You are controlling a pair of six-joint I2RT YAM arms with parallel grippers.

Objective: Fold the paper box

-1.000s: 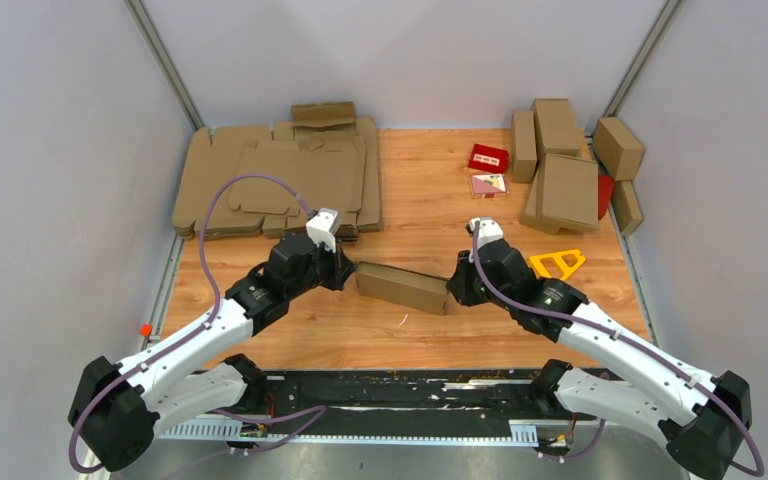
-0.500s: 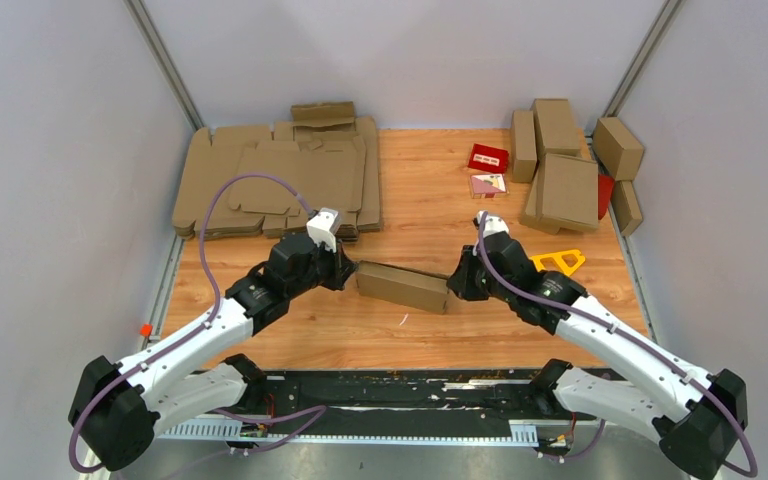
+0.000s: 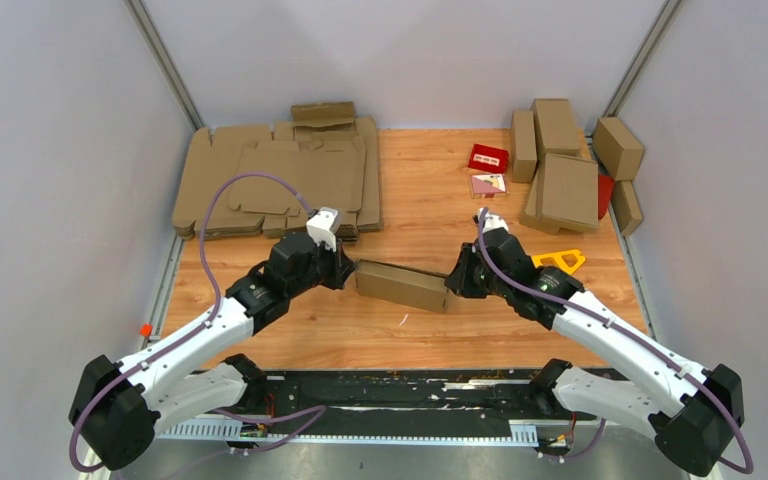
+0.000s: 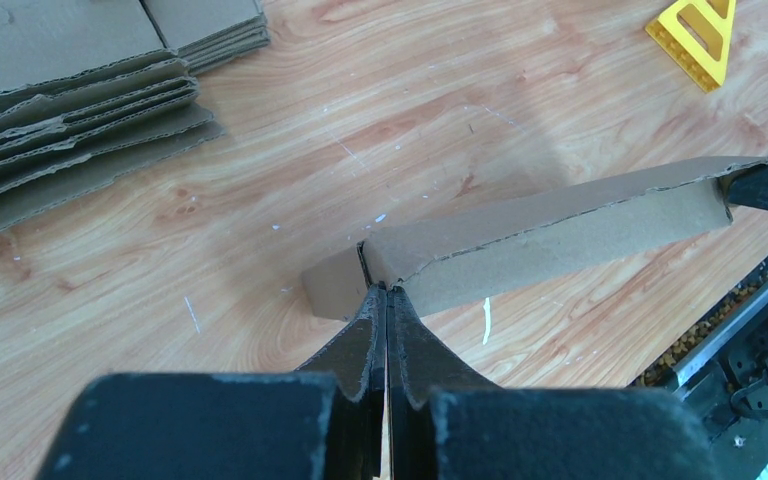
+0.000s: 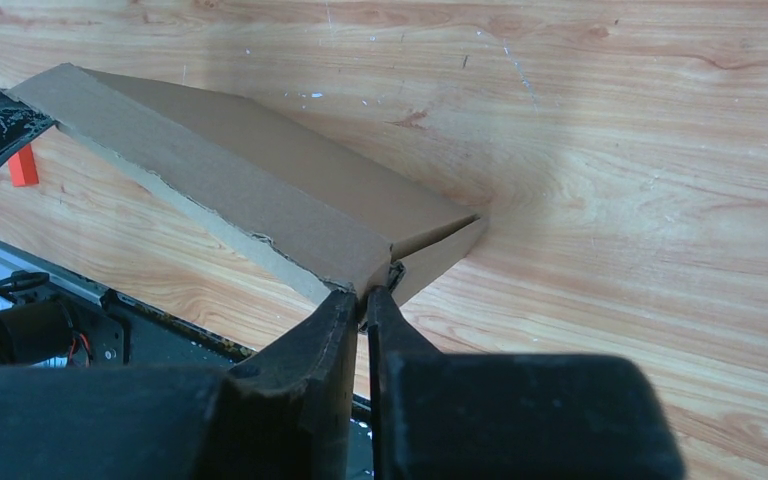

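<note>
The paper box point(image 3: 400, 286) is a brown, closed, shallow rectangular box lying across the middle of the table, tilted a little. My left gripper point(image 3: 352, 268) is shut on its left end; in the left wrist view the fingertips point(image 4: 385, 290) pinch the corner of the box point(image 4: 540, 240). My right gripper point(image 3: 452, 285) is shut on its right end; in the right wrist view the jaws point(image 5: 368, 293) grip a cardboard edge at the near corner of the box point(image 5: 250, 170).
A thick pile of flat brown blanks point(image 3: 280, 180) lies at the back left. Several folded boxes point(image 3: 560, 170) are at the back right. A small red carton point(image 3: 488, 157) and a yellow triangle point(image 3: 557, 263) lie near the right arm.
My right arm has shifted a little, its wrist swinging slightly toward the back. The box and my left arm have hardly moved.
</note>
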